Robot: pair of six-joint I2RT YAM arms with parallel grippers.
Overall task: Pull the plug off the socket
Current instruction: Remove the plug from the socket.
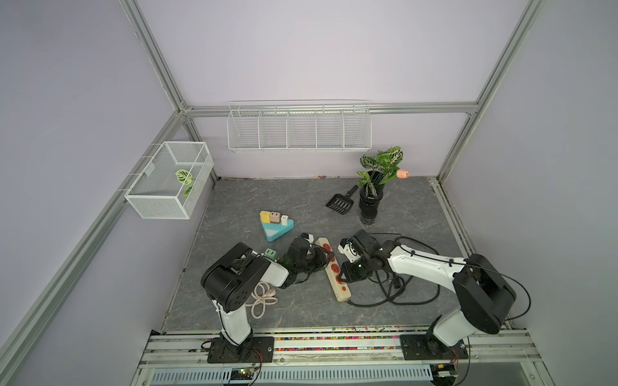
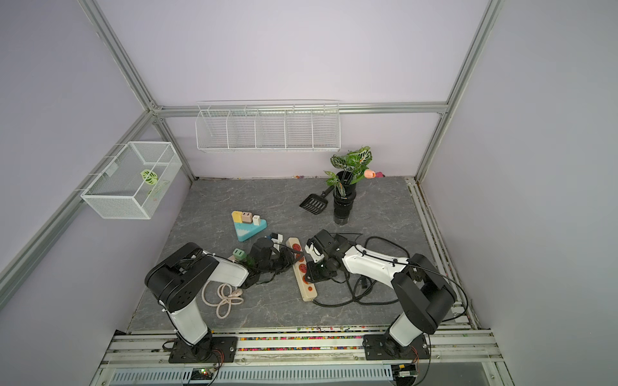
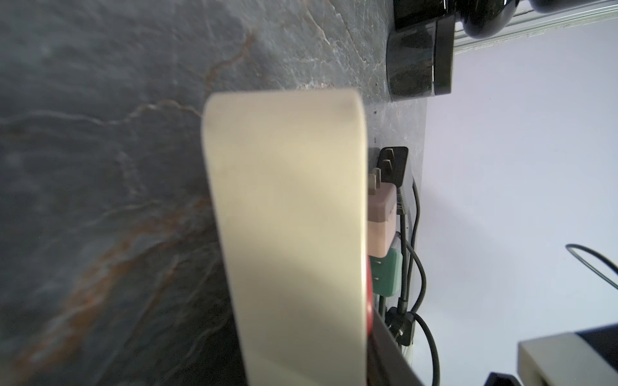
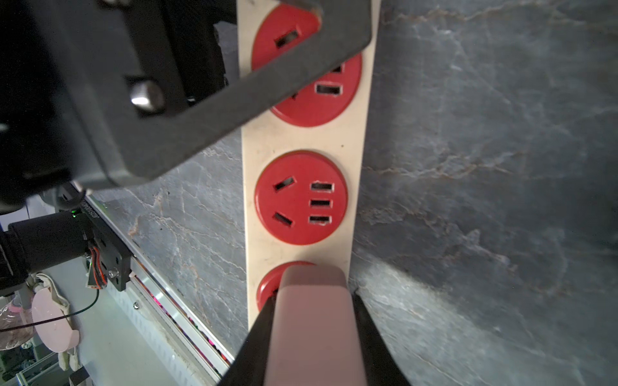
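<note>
1. The right gripper (image 4: 312, 300) is closed on a pale pink rectangular plug (image 4: 314, 334), one black finger on each side.
2. The plug sits over a red round socket of the cream plastic power strip (image 1: 339, 284). Its prongs are hidden, so I cannot tell whether it is seated.
3. The strip lies flat on the grey marbled tabletop (image 1: 301, 207), between the two arms.
4. The left gripper (image 1: 323, 257) is at the strip's far end, with a black finger lying across the red sockets there. Whether it clamps the strip I cannot tell.
5. A tangle of black cable (image 1: 384, 294) lies just beside the strip on the right arm's side.
6. A coiled cream cord (image 1: 262, 299) lies near the left arm.
</note>
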